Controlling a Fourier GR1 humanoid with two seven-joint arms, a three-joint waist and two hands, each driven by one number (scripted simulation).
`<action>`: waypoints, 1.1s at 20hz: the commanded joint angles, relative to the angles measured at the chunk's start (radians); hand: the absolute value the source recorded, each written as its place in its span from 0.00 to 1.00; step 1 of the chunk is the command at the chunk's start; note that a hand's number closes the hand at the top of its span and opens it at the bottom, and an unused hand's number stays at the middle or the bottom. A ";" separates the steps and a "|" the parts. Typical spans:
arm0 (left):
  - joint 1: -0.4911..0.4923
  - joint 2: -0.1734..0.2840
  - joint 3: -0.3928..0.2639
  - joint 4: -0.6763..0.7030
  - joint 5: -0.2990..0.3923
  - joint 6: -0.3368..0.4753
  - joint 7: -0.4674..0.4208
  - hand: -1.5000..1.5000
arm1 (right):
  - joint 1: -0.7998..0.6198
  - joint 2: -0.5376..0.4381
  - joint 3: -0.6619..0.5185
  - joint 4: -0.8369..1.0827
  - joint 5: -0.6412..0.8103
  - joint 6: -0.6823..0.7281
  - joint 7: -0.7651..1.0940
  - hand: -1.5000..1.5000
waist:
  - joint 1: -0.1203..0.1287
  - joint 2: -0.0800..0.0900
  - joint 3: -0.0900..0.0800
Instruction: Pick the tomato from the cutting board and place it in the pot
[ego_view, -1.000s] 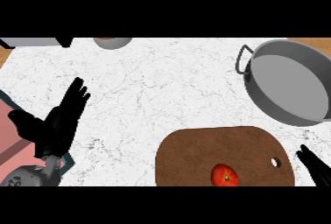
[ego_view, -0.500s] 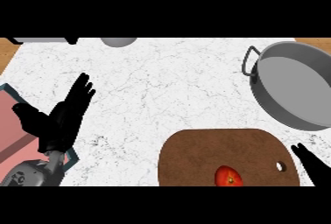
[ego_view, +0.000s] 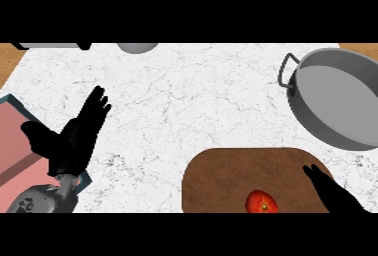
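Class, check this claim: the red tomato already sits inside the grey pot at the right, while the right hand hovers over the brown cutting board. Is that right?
Not quite. The head view shows the tomato lying on the cutting board, not in the pot, which holds nothing visible. The rest stands: the pot is at the right, and the right hand is over the board, beside the tomato.
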 joint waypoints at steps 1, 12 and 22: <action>-0.013 0.007 0.032 -0.006 -0.007 -0.032 0.029 0.50 | -0.045 0.067 0.043 -0.069 0.072 0.087 0.192 0.00 | -0.002 0.000 0.001; 0.011 -0.048 0.035 -0.005 -0.050 -0.026 0.009 0.50 | -0.099 0.223 0.154 -0.020 0.238 0.046 0.233 0.00 | -0.006 -0.003 0.001; -0.014 -0.063 0.058 0.036 -0.061 -0.051 0.008 0.50 | -0.173 0.365 0.127 0.141 0.246 0.136 0.304 0.00 | -0.003 0.003 -0.001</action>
